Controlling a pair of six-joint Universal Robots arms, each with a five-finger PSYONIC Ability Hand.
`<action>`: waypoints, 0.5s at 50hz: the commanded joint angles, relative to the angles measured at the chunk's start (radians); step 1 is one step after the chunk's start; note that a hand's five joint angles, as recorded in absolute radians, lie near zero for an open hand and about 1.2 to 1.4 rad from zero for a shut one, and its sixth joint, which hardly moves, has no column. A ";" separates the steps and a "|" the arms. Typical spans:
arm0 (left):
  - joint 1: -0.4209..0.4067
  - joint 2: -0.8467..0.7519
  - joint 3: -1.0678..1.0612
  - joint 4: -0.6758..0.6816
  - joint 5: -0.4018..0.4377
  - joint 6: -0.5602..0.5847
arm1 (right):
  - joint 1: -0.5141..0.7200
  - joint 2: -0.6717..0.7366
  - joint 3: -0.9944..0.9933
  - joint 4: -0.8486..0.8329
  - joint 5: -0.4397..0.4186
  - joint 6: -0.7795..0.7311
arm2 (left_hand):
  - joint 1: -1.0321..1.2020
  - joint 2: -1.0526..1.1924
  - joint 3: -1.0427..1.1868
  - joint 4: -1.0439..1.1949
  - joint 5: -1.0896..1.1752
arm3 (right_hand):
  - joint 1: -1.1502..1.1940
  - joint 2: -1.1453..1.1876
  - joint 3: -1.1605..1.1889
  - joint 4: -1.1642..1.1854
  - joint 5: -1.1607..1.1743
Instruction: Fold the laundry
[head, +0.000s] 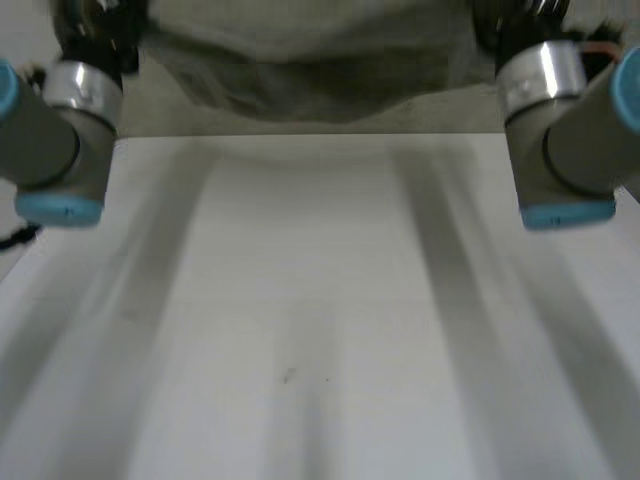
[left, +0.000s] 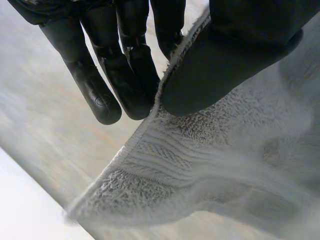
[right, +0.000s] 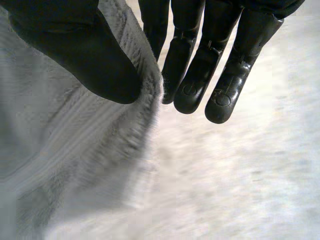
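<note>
A grey terry towel (head: 300, 70) hangs lifted beyond the far edge of the white table (head: 320, 320), stretched between my two arms. In the left wrist view my left hand (left: 235, 55) pinches the towel's hemmed edge (left: 165, 150) between thumb and straight fingers (left: 125, 75), and a corner droops below the grip. My right hand (right: 85, 55) grips the towel (right: 65, 150) in the same way, thumb pressed to the fingers (right: 200, 75) across the edge. The towel's lower part sags between the two hands.
My left arm (head: 50, 140) and right arm (head: 570, 140) stand at the table's far corners. The white tabletop stretches toward the camera beneath them.
</note>
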 joint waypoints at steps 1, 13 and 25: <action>0.011 -0.049 -0.356 0.068 0.055 0.009 | -0.037 0.081 0.265 0.142 -0.094 0.022 | 0.202 0.179 0.180 0.178 0.179 | 0.423 0.216 0.214 0.202 0.229; 0.011 -0.128 -0.556 0.146 0.101 0.115 | -0.043 0.190 0.352 0.397 -0.142 0.020 | 0.202 0.179 0.180 0.178 0.179 | 0.423 0.216 0.214 0.202 0.229; 0.040 -0.091 -0.654 0.148 0.115 0.223 | -0.105 0.004 0.440 0.547 -0.137 0.104 | -0.444 -0.467 -0.466 -0.468 -0.467 | 0.423 0.216 0.214 0.202 0.229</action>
